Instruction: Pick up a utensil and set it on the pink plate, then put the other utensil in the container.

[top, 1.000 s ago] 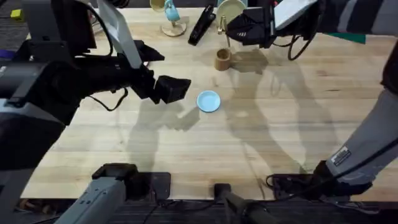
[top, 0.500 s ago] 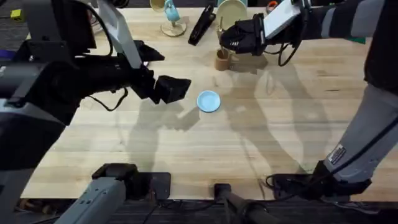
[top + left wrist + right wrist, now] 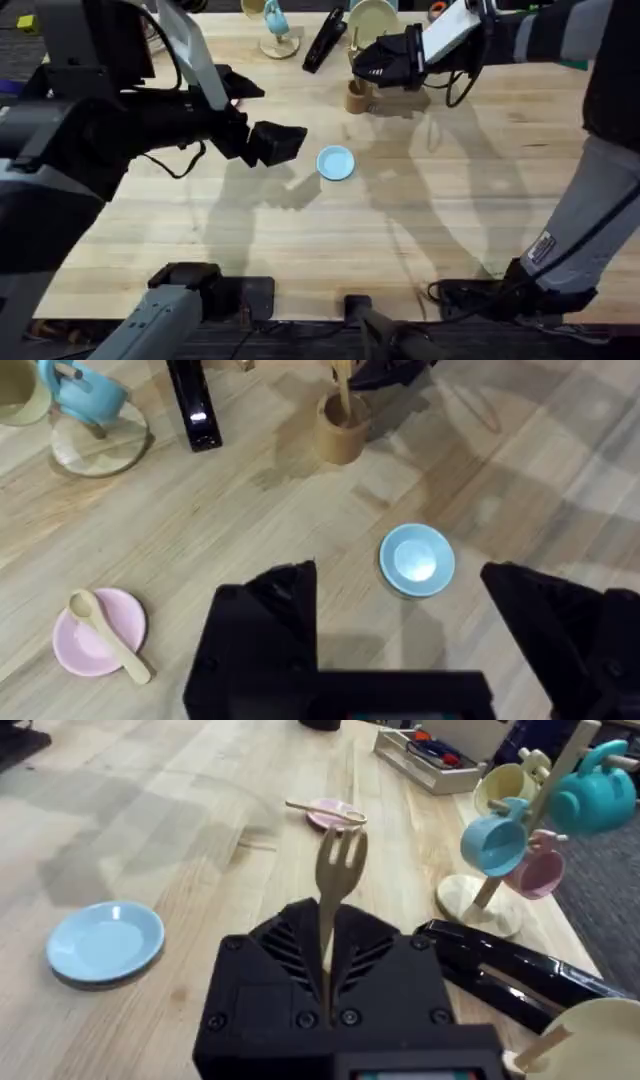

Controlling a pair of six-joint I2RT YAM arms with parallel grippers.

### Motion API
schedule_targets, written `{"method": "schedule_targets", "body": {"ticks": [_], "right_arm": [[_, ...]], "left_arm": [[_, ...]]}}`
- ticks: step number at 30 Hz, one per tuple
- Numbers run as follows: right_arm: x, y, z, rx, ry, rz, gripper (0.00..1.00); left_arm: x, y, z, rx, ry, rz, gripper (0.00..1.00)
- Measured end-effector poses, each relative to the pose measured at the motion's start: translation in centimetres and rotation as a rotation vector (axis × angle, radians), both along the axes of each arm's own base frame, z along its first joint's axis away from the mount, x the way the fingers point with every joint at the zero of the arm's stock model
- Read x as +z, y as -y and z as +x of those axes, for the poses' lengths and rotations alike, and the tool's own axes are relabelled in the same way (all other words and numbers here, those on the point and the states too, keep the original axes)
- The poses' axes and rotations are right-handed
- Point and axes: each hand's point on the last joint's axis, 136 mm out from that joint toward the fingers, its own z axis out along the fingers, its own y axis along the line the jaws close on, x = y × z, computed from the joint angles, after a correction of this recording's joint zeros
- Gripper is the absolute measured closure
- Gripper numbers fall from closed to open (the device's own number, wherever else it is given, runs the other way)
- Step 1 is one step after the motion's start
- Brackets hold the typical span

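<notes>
Right gripper [image 3: 362, 68], clamped on the fork [image 3: 335, 885], hovers over the brown cup [image 3: 358, 95]; left gripper [image 3: 400, 610] waits open. The spoon [image 3: 108, 635] already lies on the pink plate [image 3: 85, 645], leaving only the fork's release.

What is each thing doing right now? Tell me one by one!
Spoon: lying on the pink plate.
Pink plate: flat on the table, holding the spoon.
Fork: upright, prongs up, gripped by the right end effector.
Cup: upright on the table.
Blue plate: bare.
Left end effector: open.
</notes>
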Motion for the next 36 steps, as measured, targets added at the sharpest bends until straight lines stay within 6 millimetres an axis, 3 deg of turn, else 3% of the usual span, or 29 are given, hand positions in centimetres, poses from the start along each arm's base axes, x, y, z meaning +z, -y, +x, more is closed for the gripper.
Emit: {"method": "schedule_targets", "body": {"ticks": [16, 22, 32, 36], "right_arm": [[-1.9, 0.0, 0.0, 0.000, -0.049, -0.004, 0.968], [-1.9, 0.0, 0.0, -0.001, -0.057, -0.004, 0.779], [-1.9, 0.0, 0.0, -0.001, -0.058, -0.004, 0.729], [-1.7, 0.0, 0.1, 0.000, -0.092, 0.001, 0.553]], "left_arm": [[0.0, 0.0, 0.0, 0.000, 0.000, 0.000, 0.006], [0.0, 0.0, 0.0, 0.000, 0.000, 0.000, 0.006], [0.0, 0.0, 0.0, 0.000, 0.000, 0.000, 0.006], [0.0, 0.0, 0.0, 0.000, 0.000, 0.000, 0.006]]}}
